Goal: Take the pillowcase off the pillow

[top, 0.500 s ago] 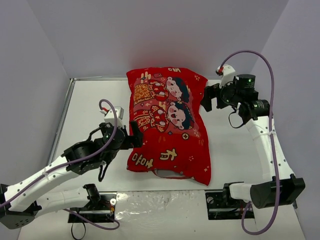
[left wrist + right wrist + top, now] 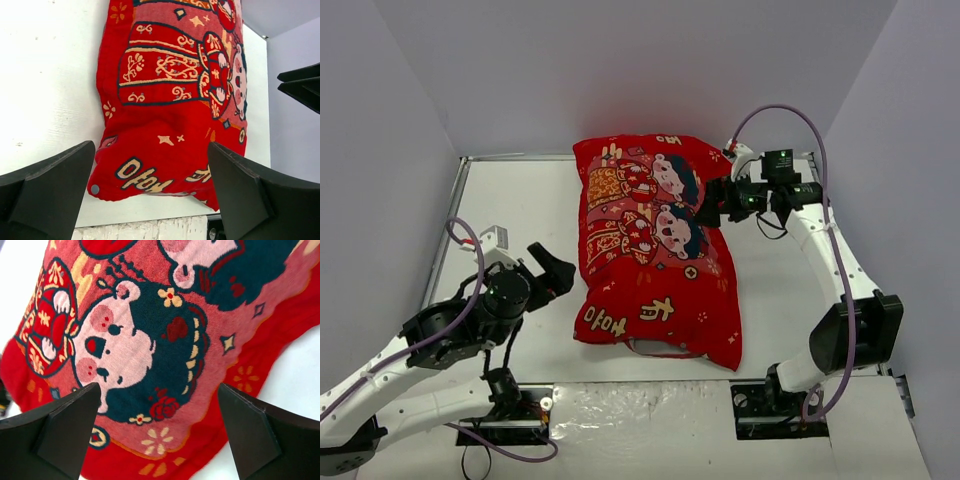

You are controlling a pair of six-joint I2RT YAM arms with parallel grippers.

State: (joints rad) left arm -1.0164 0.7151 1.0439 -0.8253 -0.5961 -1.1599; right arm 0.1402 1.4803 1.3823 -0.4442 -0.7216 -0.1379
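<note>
The bright red pillowcase with two cartoon children and gold characters lies in the middle of the table and wraps the pillow, which is hidden inside it. Its near edge shows a dark slit of an opening. My left gripper is open and empty, just left of the pillowcase's left edge. In the left wrist view the pillowcase's near left corner lies between the fingers, farther off. My right gripper is open and empty over the pillowcase's right side. The right wrist view shows the printed child's face between its fingers.
The white table has a raised metal rim along its left and far edges. Grey walls close in on three sides. A crinkled foil strip lies along the near edge between the arm bases.
My left gripper has pulled back left, away from the pillowcase's edge. My right gripper has moved left onto the pillowcase's right side. The pillowcase has not visibly shifted.
</note>
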